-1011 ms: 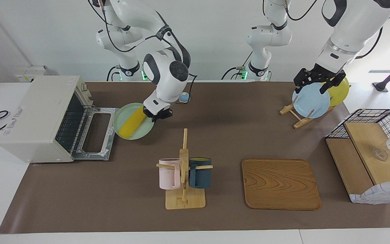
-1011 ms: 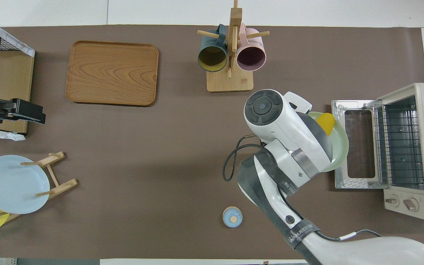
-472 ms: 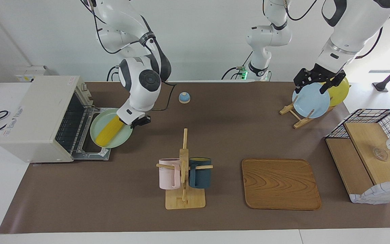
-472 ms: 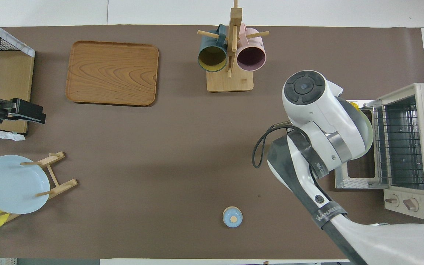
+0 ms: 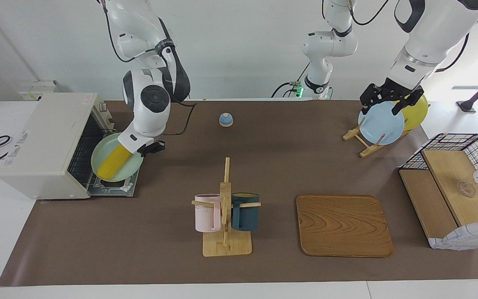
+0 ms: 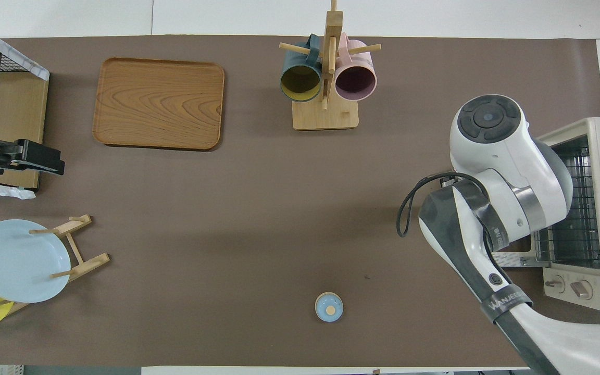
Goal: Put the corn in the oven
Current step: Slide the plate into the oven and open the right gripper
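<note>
Right hand [image 5: 144, 148] closed on the rim of a pale green plate [image 5: 116, 158], held tilted over the oven's [image 5: 48, 145] lowered door, at the mouth of the cavity. Corn [image 5: 112, 161] lies on that plate, lengthwise down its slope, just below the hand.

Edges/room: plate edge away from the hand sits at the oven opening, close to the wire rack; whether it touches, cannot tell. Bench [image 5: 264, 166] on the side of the hand away from the oven is open out to a small blue knob-like object [image 5: 226, 119] and a wooden mug stand [image 5: 225, 216], both well apart from the hand.

Change: one second ago plate and corn were beside the open door, over bare bench; half a second ago over the door's outer edge; now at the oven mouth. Left hand [image 5: 388, 99] unchanged, fingers spread, waiting high up, off to one side of a blue plate [image 5: 381, 123] in a wooden rack.

Hidden: from overhead the right arm covers hand, plate, corn and most of the door; only the oven's rack [image 6: 581, 208] and knobs show.
</note>
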`<state>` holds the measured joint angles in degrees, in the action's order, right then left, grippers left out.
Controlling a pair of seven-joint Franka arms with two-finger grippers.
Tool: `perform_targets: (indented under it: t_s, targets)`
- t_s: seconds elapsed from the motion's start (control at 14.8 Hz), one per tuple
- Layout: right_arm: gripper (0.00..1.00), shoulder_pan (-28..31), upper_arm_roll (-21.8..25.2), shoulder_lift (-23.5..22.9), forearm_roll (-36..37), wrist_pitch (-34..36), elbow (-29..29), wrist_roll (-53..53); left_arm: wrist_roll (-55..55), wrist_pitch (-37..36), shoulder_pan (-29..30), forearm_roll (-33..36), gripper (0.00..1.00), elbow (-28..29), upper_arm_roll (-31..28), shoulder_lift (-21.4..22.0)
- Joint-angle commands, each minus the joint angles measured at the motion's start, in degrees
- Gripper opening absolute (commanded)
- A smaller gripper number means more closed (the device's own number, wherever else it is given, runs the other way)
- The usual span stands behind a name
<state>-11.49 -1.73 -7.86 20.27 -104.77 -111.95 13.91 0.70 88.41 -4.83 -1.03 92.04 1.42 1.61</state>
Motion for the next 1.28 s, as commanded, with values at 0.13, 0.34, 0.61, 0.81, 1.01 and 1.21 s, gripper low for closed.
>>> perform_targets:
  t_s: [0.13,0.34,0.61,0.81,1.01,1.21]
  targets:
    - [0.00,4.71,-0.64,3.56,1.44,-3.41,-5.21,-4.84,-0.61,0.54,0.79,1.12,1.00,1.30,0.51,1.20]
    - [0.00,6.92,-0.64,4.25,1.44,-5.79,-7.67,-6.87,-0.61,0.54,0.79,1.12,1.00,1.30,0.51,1.20]
    - [0.00,8.76,-0.64,4.43,1.44,-5.88,-8.11,-8.80,-0.61,0.54,0.79,1.12,1.00,1.30,0.51,1.20]
    - [0.00,9.56,-0.64,4.78,1.44,-5.53,-8.11,-9.86,-0.61,0.54,0.79,1.12,1.00,1.30,0.51,1.20]
    - [0.00,11.65,-0.64,4.87,1.53,-6.05,-8.11,-12.66,-0.61,0.54,0.79,1.12,1.00,1.30,0.51,1.20]
    - [0.00,13.85,-0.64,4.79,1.44,-6.85,-8.20,-15.57,-0.61,0.54,0.79,1.12,1.00,1.30,0.51,1.20]
